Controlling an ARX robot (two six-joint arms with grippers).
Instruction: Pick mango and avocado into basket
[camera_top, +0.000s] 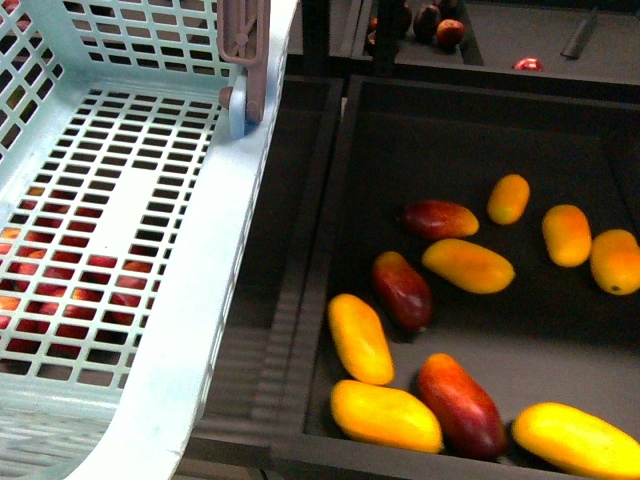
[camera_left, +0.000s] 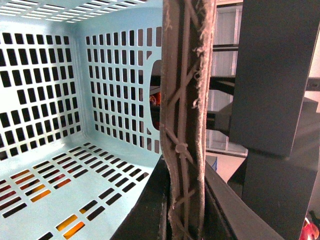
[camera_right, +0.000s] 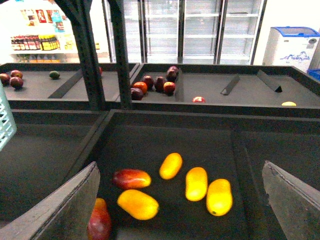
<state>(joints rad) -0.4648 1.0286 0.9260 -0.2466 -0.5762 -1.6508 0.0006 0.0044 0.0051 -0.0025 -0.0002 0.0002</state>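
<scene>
The pale teal basket (camera_top: 190, 330) hangs at the left, tilted, with nothing inside. My left gripper (camera_left: 182, 220) is shut on its brown handles (camera_left: 182, 100). Several mangoes lie in a dark tray (camera_top: 360, 130) to the right: dark red ones (camera_top: 403, 290) (camera_top: 462, 405) among yellow ones (camera_top: 468, 265). My right gripper (camera_right: 180, 210) stands open above that tray, with a red mango (camera_right: 131, 178) and yellow ones (camera_right: 196, 183) below its spread fingers (camera_right: 65, 210). A small dark green fruit (camera_right: 54, 75) lies on a far shelf, too small to tell whether it is the avocado.
Red fruit (camera_top: 70, 285) shows through the basket's lattice floor from the bin beneath. Dark red and orange fruit (camera_right: 155, 82) sit on the back shelf. Black upright posts (camera_right: 117, 50) rise between the bins. A raised wall (camera_top: 320, 250) divides the mango tray from the left bin.
</scene>
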